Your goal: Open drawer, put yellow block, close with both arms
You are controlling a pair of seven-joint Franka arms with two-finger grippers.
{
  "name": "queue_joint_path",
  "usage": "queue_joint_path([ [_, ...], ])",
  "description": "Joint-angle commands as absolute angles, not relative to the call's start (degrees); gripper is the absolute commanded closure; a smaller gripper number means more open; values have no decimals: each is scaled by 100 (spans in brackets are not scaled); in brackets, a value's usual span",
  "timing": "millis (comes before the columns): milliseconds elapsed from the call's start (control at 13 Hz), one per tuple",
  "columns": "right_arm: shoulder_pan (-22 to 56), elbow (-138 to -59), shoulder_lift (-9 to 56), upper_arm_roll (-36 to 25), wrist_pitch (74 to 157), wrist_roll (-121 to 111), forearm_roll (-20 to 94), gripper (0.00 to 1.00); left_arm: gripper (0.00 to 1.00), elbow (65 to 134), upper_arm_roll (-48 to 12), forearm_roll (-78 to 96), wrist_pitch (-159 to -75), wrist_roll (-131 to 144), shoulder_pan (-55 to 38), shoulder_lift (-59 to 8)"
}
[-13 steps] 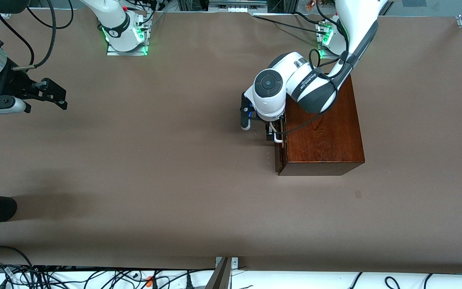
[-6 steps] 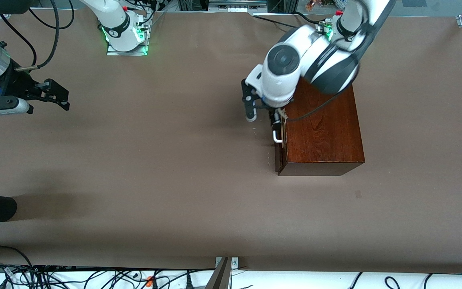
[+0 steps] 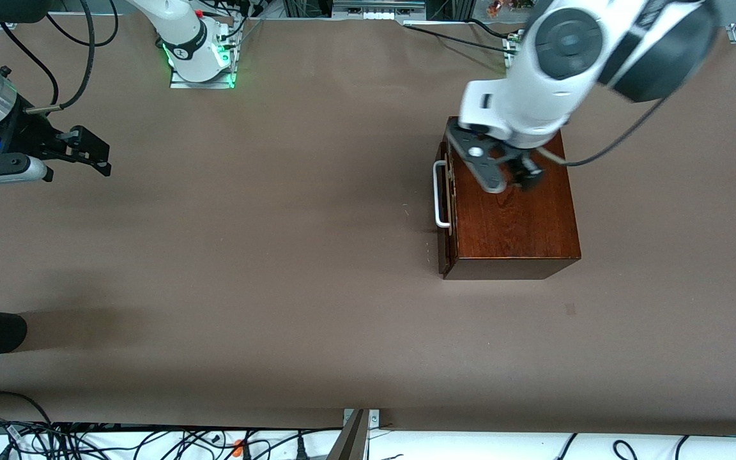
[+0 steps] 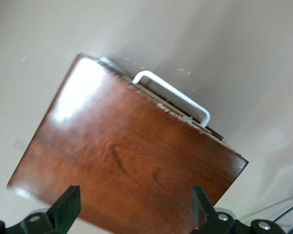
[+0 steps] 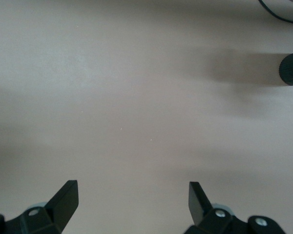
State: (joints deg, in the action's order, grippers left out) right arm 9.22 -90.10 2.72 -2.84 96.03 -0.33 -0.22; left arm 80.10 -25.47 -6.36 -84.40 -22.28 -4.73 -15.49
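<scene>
While the drawer sits shut, glossy reddish-brown box, white U-handle, left claw wide above it, right claw wide, waiting.

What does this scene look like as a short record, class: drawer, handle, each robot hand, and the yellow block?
drawer: dark reddish-brown wooden drawer front shut flush in the glossy dark-brown wooden box
handle: white U-shaped handle, nothing touching it
left hand: black two-finger left hand, open, empty, over the box top
right hand: black two-finger right hand, open, empty, waiting over the brown table at the right arm's end
yellow block: not visible in any view
</scene>
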Motion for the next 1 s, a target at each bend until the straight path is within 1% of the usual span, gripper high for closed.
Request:
queue_joint_path([
  [0,923,-8903,316,-281,9580,-18,-26,0,0,7594,-2540,-554,-8104,-1942,-28,-1661],
  [77,923,-8903,308,-281,9580,-18,-26,0,0,7611,-2357,-545,-8095,-1908,17,-1592],
  [231,923,-8903,308,-281,9580,-18,-26,0,0,7768,-1621,-353,-8147,-1602,-52,-1294],
  [308,923,-8903,316,-281,9580,-18,-26,0,0,7952,-1304,-125,-8191,-1173,-114,-1118],
  [462,923,-8912,316,-281,9580,-18,-26,0,0,8312,-478,149,-8384,125,-508,-705],
  [538,923,-8903,316,-281,9580,-18,-26,0,0,8567,-344,123,-8654,628,-536,-451],
  [615,923,-8903,308,-281,9580,-18,-26,0,0,8996,-186,114,-8962,894,-554,-109],
  [769,923,-8903,308,-281,9580,-18,-26,0,0,9622,25,97,-9482,853,-562,332],
  [923,923,-8903,308,-281,9580,-18,-26,0,0,9651,44,88,-9431,861,-484,308],
])
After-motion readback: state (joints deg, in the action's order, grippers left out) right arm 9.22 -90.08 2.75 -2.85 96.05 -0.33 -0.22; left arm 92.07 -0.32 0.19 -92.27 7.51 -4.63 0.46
